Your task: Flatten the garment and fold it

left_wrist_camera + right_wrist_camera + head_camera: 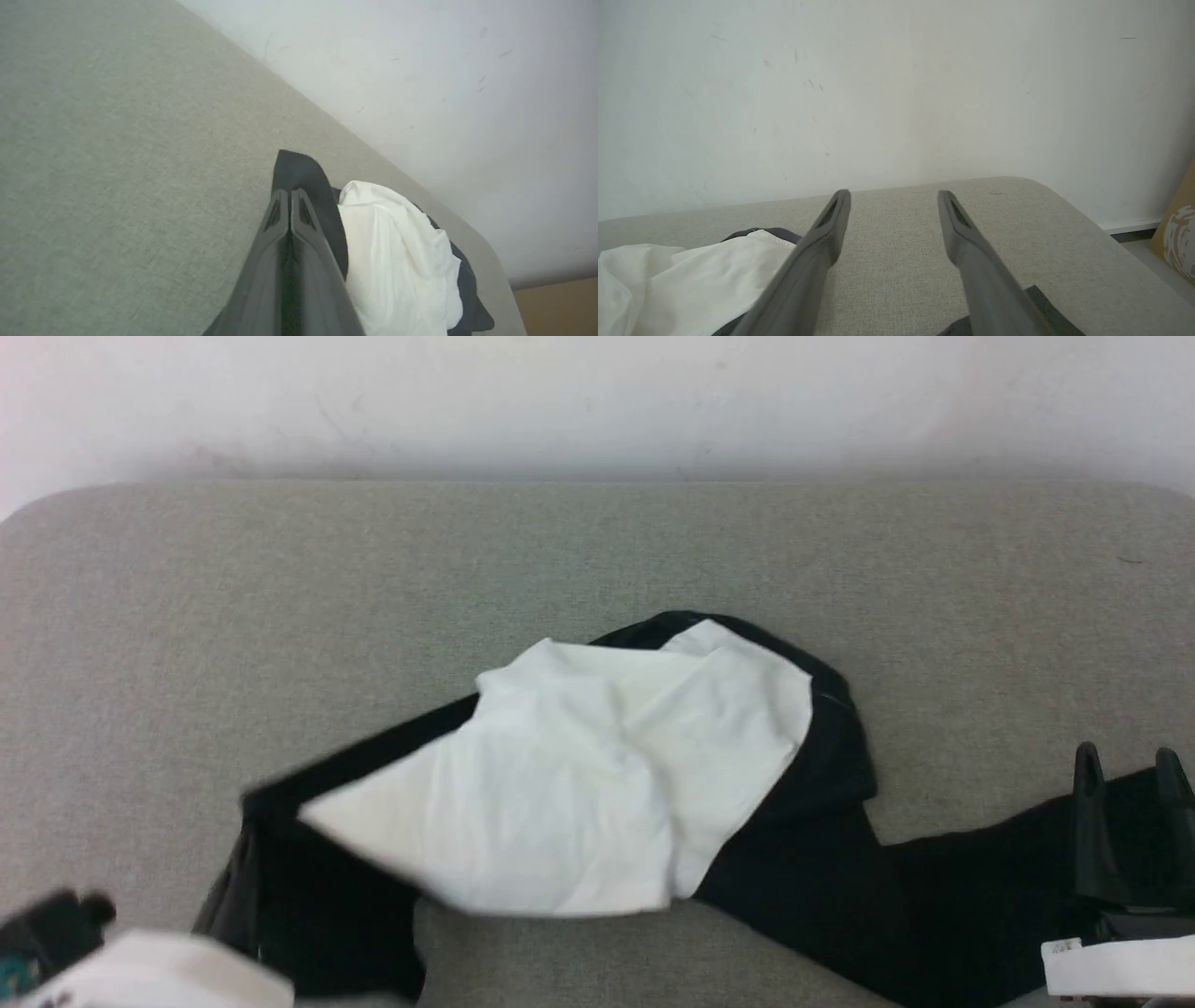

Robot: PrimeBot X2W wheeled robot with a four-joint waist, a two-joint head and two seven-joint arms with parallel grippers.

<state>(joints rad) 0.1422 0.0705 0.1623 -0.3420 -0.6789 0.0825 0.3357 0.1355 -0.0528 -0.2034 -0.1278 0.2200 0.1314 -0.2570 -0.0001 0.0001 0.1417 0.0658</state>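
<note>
Grey cloth-covered bench (187, 616) bearing a crumpled garment (579, 793)
The bench is set against a white wall (597, 401), its far corners rounded. The garment is laid unevenly over the near half, white torso bunched mid-surface, black sleeves trailed to either side.

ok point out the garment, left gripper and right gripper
garment (579, 784), head view, white torso panel
left gripper (290, 192), left wrist view, between the closed fingertips
right gripper (894, 193), right wrist view, midway between the fingertips

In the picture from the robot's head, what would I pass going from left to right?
The left tool, its two dark fingers closed → the soft white shirt with black sleeves, crumpled → the right tool, fingers apart.
</note>
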